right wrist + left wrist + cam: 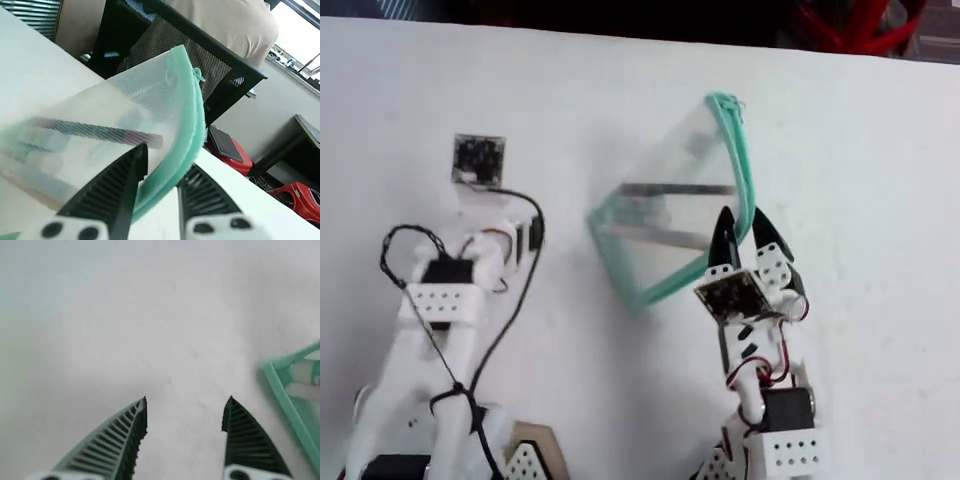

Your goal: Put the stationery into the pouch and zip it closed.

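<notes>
Your right hand clamps the mesh pouch's green zip edge at five o'clock; left hand hangs released above the desk.

both arms are white printed plastic built from boxy links. the left arm carries a black servo block above a white plate dotted with small holes, and a thin black cable loops along it up to a small square circuit board. the left pincer has dark pointed fingers with ridged inner faces. the right arm shows a second black servo, red and black wires and a tan-edged board. the right pincer has black ribbed fingers on white bases with dark screw holes.
</notes>
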You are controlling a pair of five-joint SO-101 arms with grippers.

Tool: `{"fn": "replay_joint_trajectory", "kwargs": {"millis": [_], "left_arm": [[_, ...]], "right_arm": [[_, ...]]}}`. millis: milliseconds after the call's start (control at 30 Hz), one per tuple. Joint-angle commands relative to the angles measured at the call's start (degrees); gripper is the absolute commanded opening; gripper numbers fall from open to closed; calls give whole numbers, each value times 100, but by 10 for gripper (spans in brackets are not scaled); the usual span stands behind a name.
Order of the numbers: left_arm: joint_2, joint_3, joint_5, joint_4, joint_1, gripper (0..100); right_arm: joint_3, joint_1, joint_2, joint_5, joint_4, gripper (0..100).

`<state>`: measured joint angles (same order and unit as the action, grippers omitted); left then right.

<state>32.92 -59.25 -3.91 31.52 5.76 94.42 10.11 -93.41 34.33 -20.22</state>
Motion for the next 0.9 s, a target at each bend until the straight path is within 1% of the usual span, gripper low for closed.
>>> {"fn": "replay_joint_trajectory", "kwargs": {"millis": [0,67,133,233,333,433,500,567,633,733,800,867], "left_arm": [[31,-404,9,-862,-259,245],[31,-545,9,-1081,-321,245],[4,-607,9,-1187,-374,245],[-13,-615,9,-1178,-374,245],[-13,-615,9,-1178,-365,245],[-13,-615,9,-1204,-365,245],[-13,-615,9,-1213,-365,245],[-13,-615,9,-1213,-365,245],[-13,-615,9,-1213,-365,245],[-13,-615,9,-1213,-374,245],[-13,-615,9,-1222,-374,245],[-13,-615,9,-1222,-365,245]], "right_arm": [[-659,13,699,-290,-892,20],[-1354,22,1130,-800,-1525,20],[-1916,22,1640,-1108,-1982,20],[-2347,-66,2484,-1319,-2185,20],[-2532,-593,3336,-1310,-2035,20],[-2602,-1270,4180,-1257,-1455,20],[-2611,-1376,4681,-905,-1191,24],[-2620,-1305,5068,-598,-1262,31],[-2637,-1165,5297,-589,-1367,81],[-2716,-1068,5314,-545,-1552,218],[-2734,-927,5226,-466,-1675,290],[-2734,-760,5033,-193,-1886,308]]}}
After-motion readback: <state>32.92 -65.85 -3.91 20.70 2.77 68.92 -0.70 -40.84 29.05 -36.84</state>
